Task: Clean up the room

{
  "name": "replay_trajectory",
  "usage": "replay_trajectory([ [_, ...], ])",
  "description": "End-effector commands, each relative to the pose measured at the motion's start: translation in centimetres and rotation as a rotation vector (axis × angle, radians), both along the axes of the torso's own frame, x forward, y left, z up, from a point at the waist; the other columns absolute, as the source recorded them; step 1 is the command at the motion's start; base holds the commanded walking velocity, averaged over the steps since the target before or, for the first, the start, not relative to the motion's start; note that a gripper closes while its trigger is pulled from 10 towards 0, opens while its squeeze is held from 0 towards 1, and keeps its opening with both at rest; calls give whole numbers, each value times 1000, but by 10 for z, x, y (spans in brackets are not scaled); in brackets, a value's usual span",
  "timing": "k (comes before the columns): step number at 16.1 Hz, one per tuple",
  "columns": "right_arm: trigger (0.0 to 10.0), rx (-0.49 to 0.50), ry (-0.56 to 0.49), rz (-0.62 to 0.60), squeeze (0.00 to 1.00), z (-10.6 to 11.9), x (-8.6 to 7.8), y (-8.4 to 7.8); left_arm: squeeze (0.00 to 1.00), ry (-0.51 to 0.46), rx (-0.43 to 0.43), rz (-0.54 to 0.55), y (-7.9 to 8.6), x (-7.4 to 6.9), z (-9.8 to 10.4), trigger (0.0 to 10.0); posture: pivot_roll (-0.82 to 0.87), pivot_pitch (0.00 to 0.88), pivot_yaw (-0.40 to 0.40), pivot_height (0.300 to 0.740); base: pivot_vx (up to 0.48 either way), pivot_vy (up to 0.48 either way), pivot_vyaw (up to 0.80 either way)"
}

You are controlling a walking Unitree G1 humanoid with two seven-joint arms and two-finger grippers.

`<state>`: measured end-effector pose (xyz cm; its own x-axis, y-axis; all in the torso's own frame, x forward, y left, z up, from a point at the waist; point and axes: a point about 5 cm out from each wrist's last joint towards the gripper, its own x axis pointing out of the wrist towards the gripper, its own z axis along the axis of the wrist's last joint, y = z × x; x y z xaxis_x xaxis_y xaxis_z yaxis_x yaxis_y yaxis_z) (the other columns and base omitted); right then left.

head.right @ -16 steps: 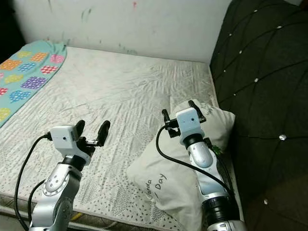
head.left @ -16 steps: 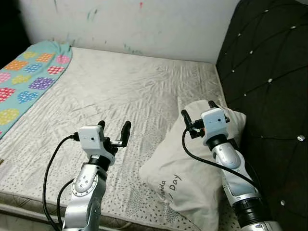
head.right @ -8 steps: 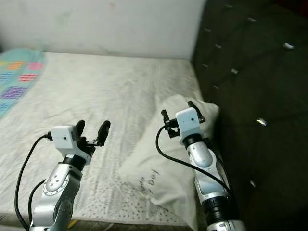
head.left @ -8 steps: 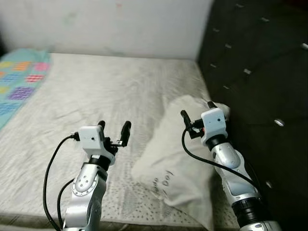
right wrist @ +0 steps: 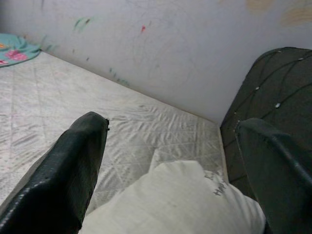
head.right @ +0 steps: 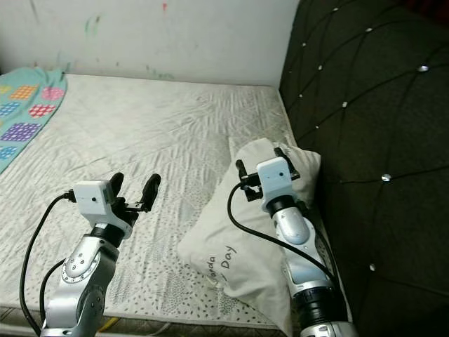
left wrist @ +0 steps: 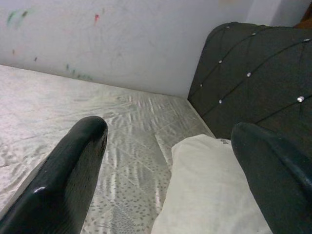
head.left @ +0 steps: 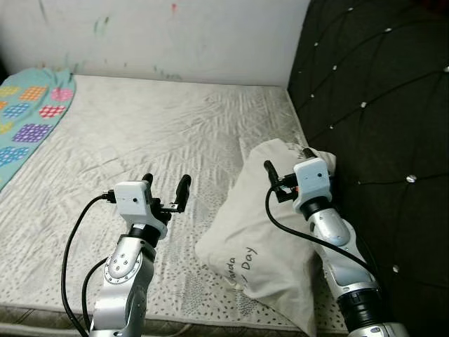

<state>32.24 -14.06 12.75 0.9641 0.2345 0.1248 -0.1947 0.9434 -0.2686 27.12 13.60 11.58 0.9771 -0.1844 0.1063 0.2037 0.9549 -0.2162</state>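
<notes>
A cream pillow [head.left: 259, 232] with dark lettering lies on the bed's near right, against the black headboard. My right gripper [head.left: 286, 167] hovers open over its far end, nothing between the fingers; the right wrist view shows that pillow [right wrist: 185, 200] just below. My left gripper [head.left: 165, 188] is open above the bare mattress [head.left: 161, 133], a little left of the pillow, which the left wrist view shows as a pale mass [left wrist: 209, 190] off to one side.
A black tufted headboard [head.left: 379, 105] runs along the bed's right side. A turquoise blanket [head.left: 28, 112] with coloured patches lies at the far left. A scribbled white wall [head.left: 161, 35] stands behind the bed. The mattress's front edge [head.left: 175, 319] is near my body.
The whole picture has shifted as the camera swung right and back slightly. Both grippers stay open in the same pose; the pillow lies as before.
</notes>
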Motion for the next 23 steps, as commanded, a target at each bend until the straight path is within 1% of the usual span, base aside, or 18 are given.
replay_trajectory([
  [1,10000,10,-1,-7,0,2,1,-2,0,14,5,0,-1,1,-1,10000,-42,0,-23,740,0,0,0],
  [2,10000,11,1,-11,0,2,1,-3,0,14,4,0,-1,1,-1,10000,-42,0,-23,740,0,0,0],
  [4,10000,4,3,-11,0,2,2,-4,0,14,5,-1,-2,2,-2,10000,-42,0,-25,740,0,0,-572],
  [11,10000,-5,4,-6,0,3,3,-4,0,17,0,2,-3,1,-3,10000,-43,0,-31,740,0,0,-800],
  [18,10000,2,0,4,0,1,-3,-3,0,16,-2,10,0,-1,0,10000,-41,0,-29,740,0,0,0],
  [20,10000,7,6,10,0,0,-5,-3,0,15,-1,10,1,-2,1,10000,-41,9,-29,726,0,0,0],
  [23,10000,9,14,19,0,-2,-10,-2,0,14,-4,19,3,-3,3,10000,-43,26,-29,681,0,0,0],
])
